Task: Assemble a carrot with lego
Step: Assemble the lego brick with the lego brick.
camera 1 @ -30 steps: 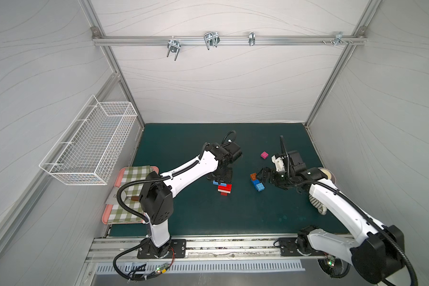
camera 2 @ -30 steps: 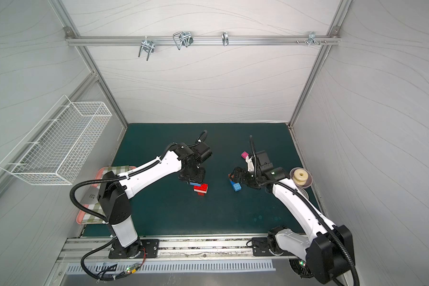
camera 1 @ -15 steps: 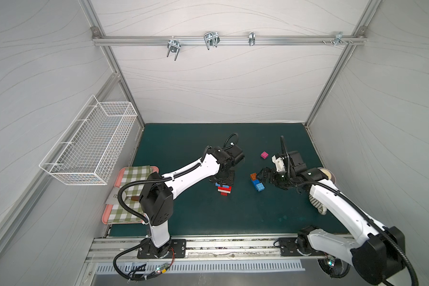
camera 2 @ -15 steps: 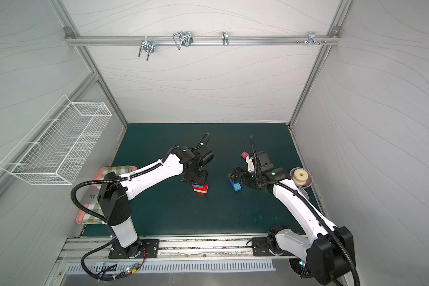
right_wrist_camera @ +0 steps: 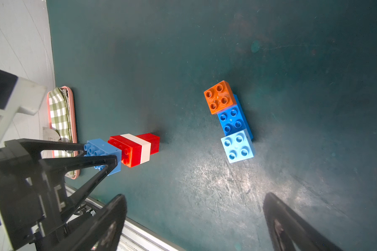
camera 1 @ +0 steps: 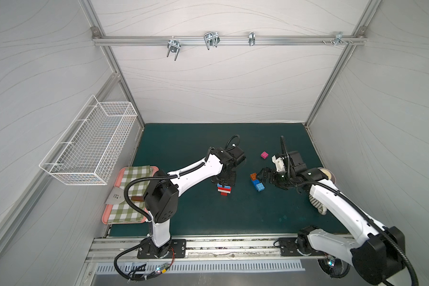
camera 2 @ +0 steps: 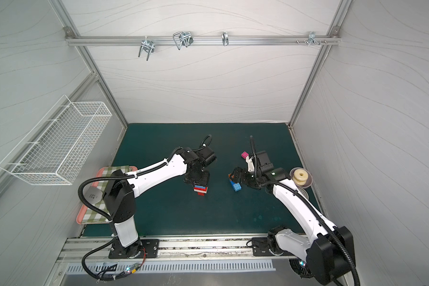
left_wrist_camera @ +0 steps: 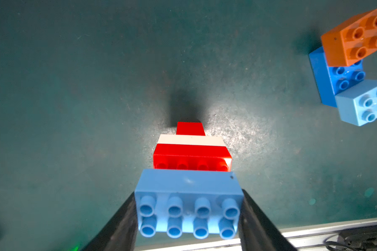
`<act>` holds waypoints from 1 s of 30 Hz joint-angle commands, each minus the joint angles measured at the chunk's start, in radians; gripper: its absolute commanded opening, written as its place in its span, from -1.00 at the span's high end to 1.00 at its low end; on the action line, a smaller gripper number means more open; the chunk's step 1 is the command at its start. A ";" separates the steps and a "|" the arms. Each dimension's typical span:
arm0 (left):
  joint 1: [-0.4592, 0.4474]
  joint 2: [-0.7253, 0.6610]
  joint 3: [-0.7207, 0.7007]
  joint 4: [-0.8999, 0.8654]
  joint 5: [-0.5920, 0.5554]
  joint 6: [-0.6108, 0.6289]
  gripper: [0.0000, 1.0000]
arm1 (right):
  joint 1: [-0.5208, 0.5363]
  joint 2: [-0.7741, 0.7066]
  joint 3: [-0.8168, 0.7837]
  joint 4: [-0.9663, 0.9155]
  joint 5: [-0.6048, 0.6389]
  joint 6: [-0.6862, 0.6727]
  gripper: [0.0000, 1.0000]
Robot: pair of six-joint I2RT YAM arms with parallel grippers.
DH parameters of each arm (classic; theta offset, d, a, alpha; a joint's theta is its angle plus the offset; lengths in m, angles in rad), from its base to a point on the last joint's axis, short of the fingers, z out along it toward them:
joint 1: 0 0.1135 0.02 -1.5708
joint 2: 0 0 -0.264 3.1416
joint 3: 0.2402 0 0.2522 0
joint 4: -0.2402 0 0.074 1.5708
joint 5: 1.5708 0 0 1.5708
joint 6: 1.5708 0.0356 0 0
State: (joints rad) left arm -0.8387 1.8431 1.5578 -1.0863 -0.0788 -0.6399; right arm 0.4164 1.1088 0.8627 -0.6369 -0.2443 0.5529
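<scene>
left gripper (left_wrist_camera: 188,195) clamped on the blue brick (left_wrist_camera: 187,184), brick against the wide red end of the part-built carrot (left_wrist_camera: 191,152), mid green mat (camera 1: 183,143), right gripper (right_wrist_camera: 194,196) spread wide, empty, near the orange-blue cluster (right_wrist_camera: 233,121), pink brick (camera 1: 264,155) well apart

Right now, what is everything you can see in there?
brick stack: one, red-white-red, middle of the mat
long brick: one, blue, against the stack's wide end
orange brick, blue brick, light-blue brick: one each, touching in a row, right of the stack
pink brick: one, alone, farther back
mat: one, dark green, floor
tray: one, pink, left edge, holding a checked cloth and metal scraper
wire basket: one, white, left wall
hooks: four, silver, back rail
bowl: one, greyish, right edge, holding a cream ring
left gripper: shut on the long brick
right gripper: open, empty
</scene>
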 commanded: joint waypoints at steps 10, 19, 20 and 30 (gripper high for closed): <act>-0.007 0.023 -0.014 0.026 0.001 -0.027 0.05 | -0.007 -0.001 0.015 -0.015 0.005 -0.001 -0.99; -0.009 0.036 -0.022 0.032 -0.001 -0.023 0.06 | -0.007 0.001 0.015 -0.014 0.005 -0.001 -0.98; -0.009 0.041 -0.021 0.032 -0.001 -0.021 0.06 | -0.007 0.002 0.016 -0.016 0.005 -0.001 -0.98; -0.014 0.095 0.016 -0.002 0.032 -0.015 0.07 | -0.008 0.004 0.019 -0.017 0.005 0.000 -0.99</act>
State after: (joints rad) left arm -0.8410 1.8744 1.5520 -1.0634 -0.0673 -0.6479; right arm 0.4164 1.1099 0.8627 -0.6369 -0.2443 0.5526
